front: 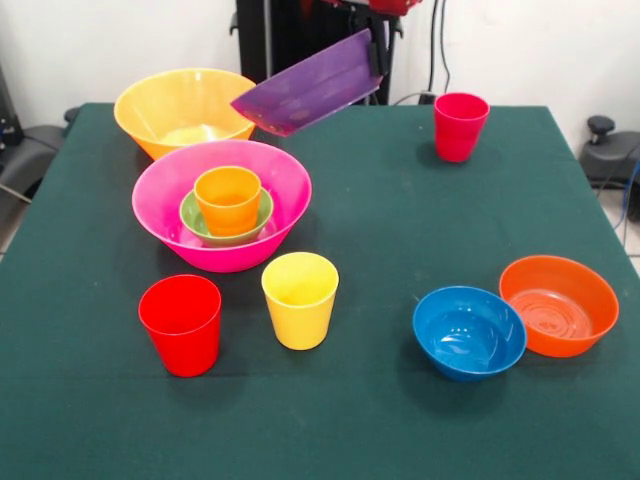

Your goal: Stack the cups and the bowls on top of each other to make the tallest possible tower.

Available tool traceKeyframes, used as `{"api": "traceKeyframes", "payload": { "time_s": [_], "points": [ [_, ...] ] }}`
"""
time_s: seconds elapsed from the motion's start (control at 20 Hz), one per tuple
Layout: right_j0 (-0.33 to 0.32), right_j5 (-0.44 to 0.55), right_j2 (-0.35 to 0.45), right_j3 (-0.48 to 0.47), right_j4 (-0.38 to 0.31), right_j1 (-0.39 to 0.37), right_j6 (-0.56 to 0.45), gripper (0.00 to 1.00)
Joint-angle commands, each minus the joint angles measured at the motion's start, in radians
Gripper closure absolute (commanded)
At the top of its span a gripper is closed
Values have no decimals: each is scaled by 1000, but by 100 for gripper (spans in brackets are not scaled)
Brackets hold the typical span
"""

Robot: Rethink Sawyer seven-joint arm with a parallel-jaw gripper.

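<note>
Green-clothed worktop (400, 250) is carrying the hot-pink bowl (165, 215) nesting the green bowl (190, 215) and orange cup (228, 198), while the pincer (377, 62) is gripping the tilted purple bowl (305, 95) by its rim, probably light, stiff, slick plastic, risking slipping.

The wide purple bowl (305, 95) is hanging tilted in the air above the table's far side; the hot-pink bowl (222, 232) is holding the green bowl (196, 215) with the orange cup (228, 198) nested inside; the orange-yellow bowl (180, 108) is sitting just behind; red (181, 324), yellow (300, 299) and crimson-pink (460, 126) cups are standing upright; blue (469, 331) and orange (559, 305) bowls are touching.
</note>
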Motion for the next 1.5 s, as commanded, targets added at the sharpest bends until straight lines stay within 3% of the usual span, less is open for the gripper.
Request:
{"api": "traceKeyframes", "payload": {
  "time_s": [0.05, 0.55, 1.5],
  "points": [
    [-50, 124, 132, 19, -98, 12, -301, 100],
    [-144, 135, 210, -73, -193, 115, -348, 100],
    [-277, 130, 334, -55, -271, 166, -365, 100]
  ]
}}
